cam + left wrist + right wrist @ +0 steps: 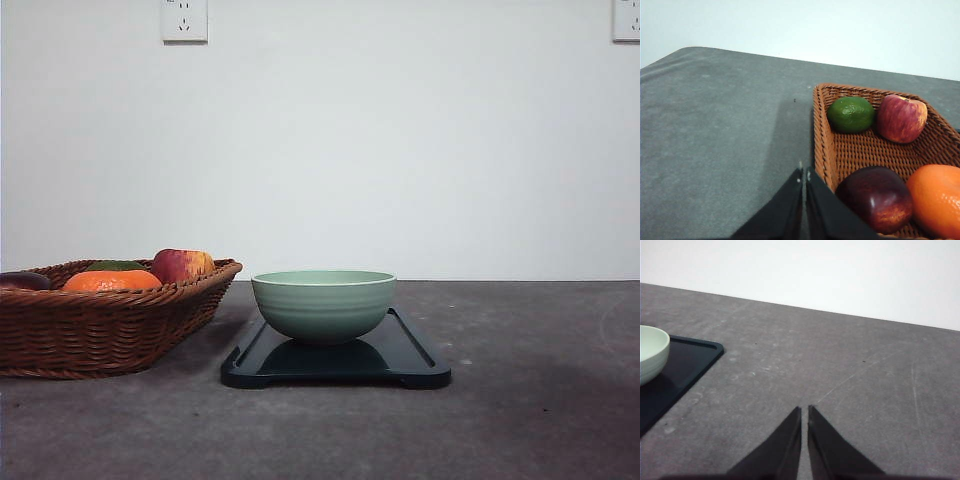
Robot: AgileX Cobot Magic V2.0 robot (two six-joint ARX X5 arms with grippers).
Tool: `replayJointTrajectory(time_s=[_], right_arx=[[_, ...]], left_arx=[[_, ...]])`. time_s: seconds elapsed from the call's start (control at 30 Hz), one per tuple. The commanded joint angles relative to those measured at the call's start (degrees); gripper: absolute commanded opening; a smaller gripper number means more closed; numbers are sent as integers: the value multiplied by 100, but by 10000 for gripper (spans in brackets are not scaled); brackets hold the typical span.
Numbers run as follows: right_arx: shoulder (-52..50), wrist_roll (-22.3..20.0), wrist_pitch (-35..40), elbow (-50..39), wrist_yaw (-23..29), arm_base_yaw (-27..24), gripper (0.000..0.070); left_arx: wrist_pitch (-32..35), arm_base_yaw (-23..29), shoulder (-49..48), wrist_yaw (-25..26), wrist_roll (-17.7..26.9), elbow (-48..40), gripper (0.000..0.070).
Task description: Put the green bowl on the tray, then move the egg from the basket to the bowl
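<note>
Front view: green bowl (323, 305) sits on the tray (415, 362), basket (100, 330) at nine o'clock; left hand (804, 176) and right hand (804, 412) pinched narrow, holding nothing, over the counter (520, 420)

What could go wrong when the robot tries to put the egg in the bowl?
The egg lies close to the orange fruit and the basket wall, so the left end effector, shut now, might bump them. The egg looks smooth and round, so it might slip. Dropped from high, it could crack in the green bowl.
</note>
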Motion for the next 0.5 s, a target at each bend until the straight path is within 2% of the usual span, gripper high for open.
replayJointTrajectory(time_s=[0.0, 0.47], right_arx=[[-4, 95, 59, -23, 20, -7, 15], [-4, 95, 59, -22, 20, -7, 15]], left_arx=[[60, 7, -4, -13, 102, -105, 0], [62, 7, -4, -13, 103, -105, 0]])
